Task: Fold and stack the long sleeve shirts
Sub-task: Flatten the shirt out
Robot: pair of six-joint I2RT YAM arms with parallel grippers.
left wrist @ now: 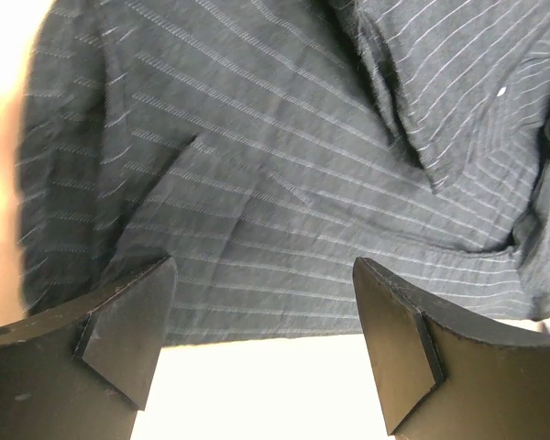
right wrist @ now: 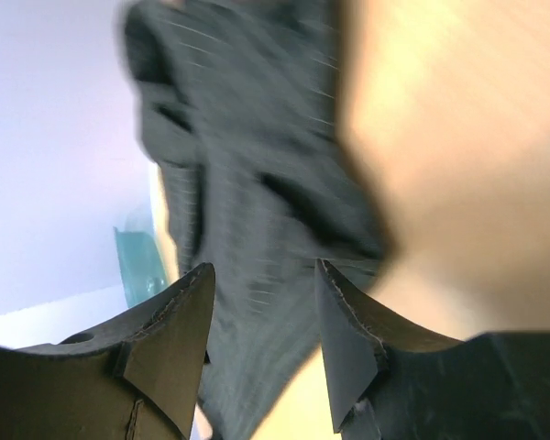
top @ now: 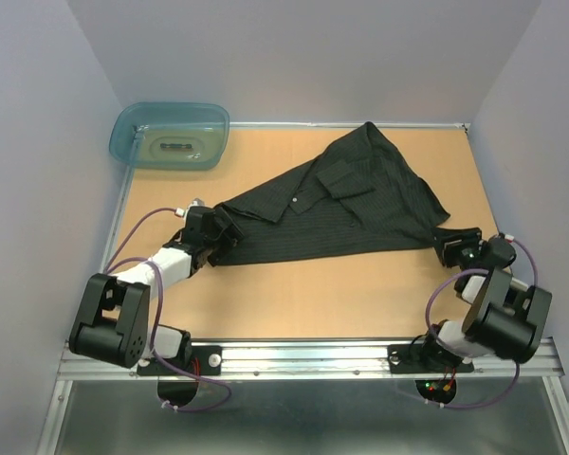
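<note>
Jaws of left gripper (top: 216,234) wide apart, nothing clamped, tips just at the left corner hem of the shirt (top: 360,213). Right gripper (top: 448,245) jaws apart but narrower, dark cloth beyond the tips; nothing clamped, view blurred. Shirt lies rumpled across table (top: 294,303), stretched between both grippers. Teal tub (top: 171,136) in far-left corner, apart from shirt.

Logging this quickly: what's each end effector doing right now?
Left end effector: open, empty, at the shirt edge.
Right end effector: opening, empty, shirt just beyond the tips.
</note>
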